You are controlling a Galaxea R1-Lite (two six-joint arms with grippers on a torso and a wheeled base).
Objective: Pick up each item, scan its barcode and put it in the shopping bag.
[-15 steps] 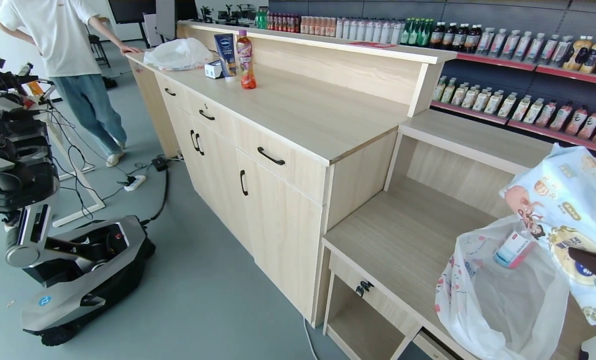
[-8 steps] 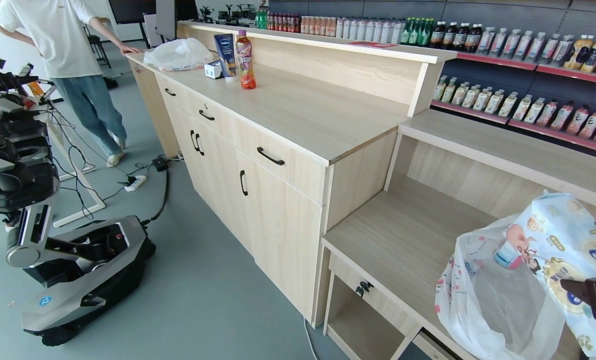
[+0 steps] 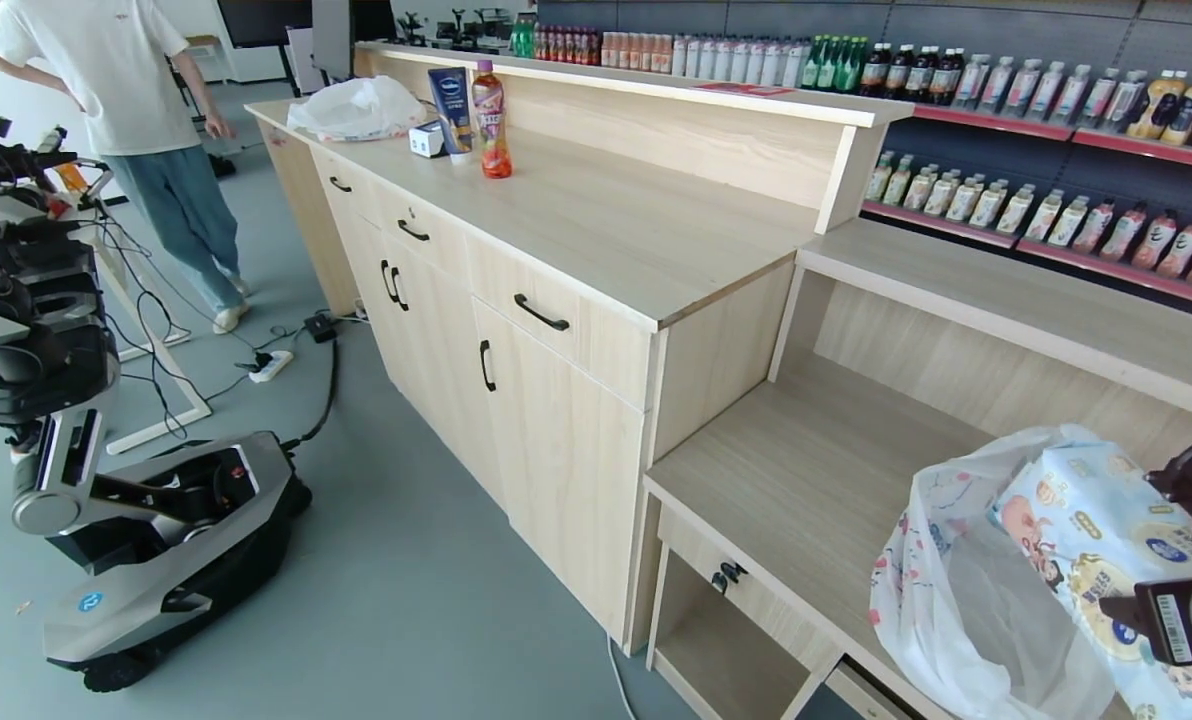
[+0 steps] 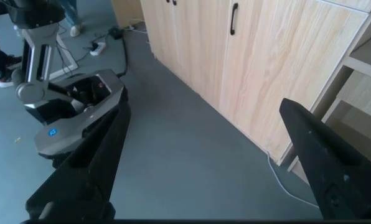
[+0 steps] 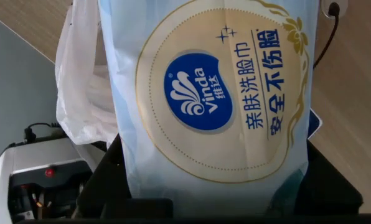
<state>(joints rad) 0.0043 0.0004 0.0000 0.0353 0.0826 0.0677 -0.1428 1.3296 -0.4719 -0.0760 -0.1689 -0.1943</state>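
The right hand [image 3: 1141,608], clamped on the pale-blue printed soft tissue pack [image 3: 1076,530], should lower it well inside the thin white plastic shopping bag [image 3: 941,610] before letting go.

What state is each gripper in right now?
Left gripper: open, empty.
Right gripper: closed on the tissue pack, at the mouth of the shopping bag.

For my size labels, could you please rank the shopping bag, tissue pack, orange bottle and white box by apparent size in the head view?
1. shopping bag and tissue pack, about alike, overlapping.
2. orange bottle.
3. white box.
The last two stand far off on the counter, so nearness skews this.
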